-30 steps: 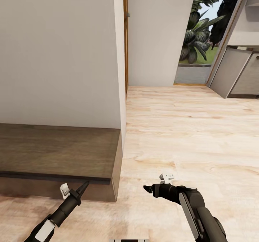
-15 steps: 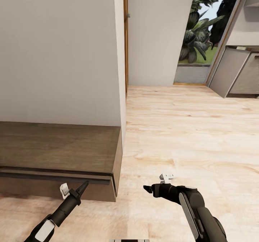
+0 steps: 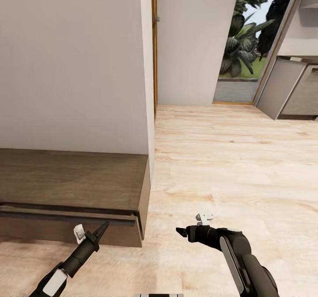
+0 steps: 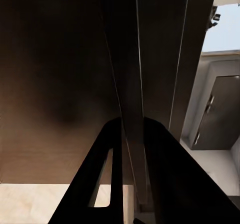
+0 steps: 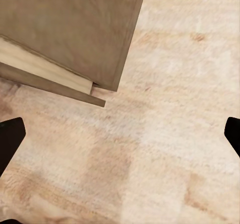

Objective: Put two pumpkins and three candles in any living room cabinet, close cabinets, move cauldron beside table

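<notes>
The long dark-brown cabinet (image 3: 70,182) stands against the wall at left. Its top drawer front (image 3: 66,233) is pulled out a little, leaving a dark gap under the cabinet top. My left gripper (image 3: 105,226) sits at that drawer front's upper edge. In the left wrist view its fingers (image 4: 112,144) are closed on a thin strip of the front. My right gripper (image 3: 180,231) hangs open over the floor beside the cabinet's end, its fingertips (image 5: 10,134) far apart. The right wrist view shows the cabinet corner (image 5: 65,29) and a pale drawer interior (image 5: 45,66). Pumpkins, candles, cauldron and table are out of view.
Pale wood floor (image 3: 229,155) stretches ahead and to the right. A white wall (image 3: 75,67) rises behind the cabinet, with a wood-framed doorway past its corner. Grey kitchen units (image 3: 291,89) stand at far right beside a glass opening onto plants.
The drawer front has come out from the cabinet, opening a gap. The cabinet has shifted slightly up in the picture, so the view has backed away. Both grippers hold the same place in the picture.
</notes>
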{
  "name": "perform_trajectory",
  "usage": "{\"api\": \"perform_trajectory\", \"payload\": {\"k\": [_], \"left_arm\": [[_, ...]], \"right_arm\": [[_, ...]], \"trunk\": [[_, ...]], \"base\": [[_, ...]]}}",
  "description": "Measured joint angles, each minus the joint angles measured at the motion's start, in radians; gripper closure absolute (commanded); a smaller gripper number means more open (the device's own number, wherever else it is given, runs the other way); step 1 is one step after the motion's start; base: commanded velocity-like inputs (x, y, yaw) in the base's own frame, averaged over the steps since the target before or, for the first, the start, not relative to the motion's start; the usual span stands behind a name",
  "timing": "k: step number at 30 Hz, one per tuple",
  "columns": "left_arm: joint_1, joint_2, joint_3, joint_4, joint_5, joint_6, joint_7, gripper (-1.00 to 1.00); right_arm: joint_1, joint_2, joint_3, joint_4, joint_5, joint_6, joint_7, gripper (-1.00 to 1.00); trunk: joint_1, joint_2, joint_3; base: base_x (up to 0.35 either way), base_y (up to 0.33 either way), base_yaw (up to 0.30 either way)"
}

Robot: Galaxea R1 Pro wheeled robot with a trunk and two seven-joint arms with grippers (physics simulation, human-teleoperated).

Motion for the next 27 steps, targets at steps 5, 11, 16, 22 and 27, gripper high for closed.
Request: {"api": "perform_trajectory", "payload": {"k": [5, 11, 16, 22, 27], "left_arm": [[0.000, 0.000, 0.001, 0.001, 0.000, 0.001, -0.001, 1.00], [0.000, 0.000, 0.002, 0.001, 0.000, 0.001, -0.001, 1.00], [0.000, 0.000, 0.003, 0.000, 0.000, 0.000, 0.000, 1.00], [0.000, 0.000, 0.004, 0.000, 0.001, 0.002, 0.001, 1.00], [0.000, 0.000, 0.005, 0.003, 0.002, 0.002, -0.003, 1.00]], "right_arm": [[0.000, 0.000, 0.000, 0.000, 0.000, 0.000, 0.000, -1.00], [0.000, 0.000, 0.000, 0.000, 0.000, 0.000, 0.000, -1.00], [0.000, 0.000, 0.000, 0.000, 0.000, 0.000, 0.000, -1.00], [0.000, 0.000, 0.000, 0.000, 0.000, 0.000, 0.000, -1.00], [0.000, 0.000, 0.000, 0.000, 0.000, 0.000, 0.000, -1.00]], "trunk": [[0.000, 0.000, 0.000], [0.000, 0.000, 0.000], [0.000, 0.000, 0.000], [0.000, 0.000, 0.000], [0.000, 0.000, 0.000]], "base": [[-0.028, 0.000, 0.000], [-0.032, 0.000, 0.000], [-0.064, 0.000, 0.000], [-0.054, 0.000, 0.000], [-0.006, 0.000, 0.000]]}}
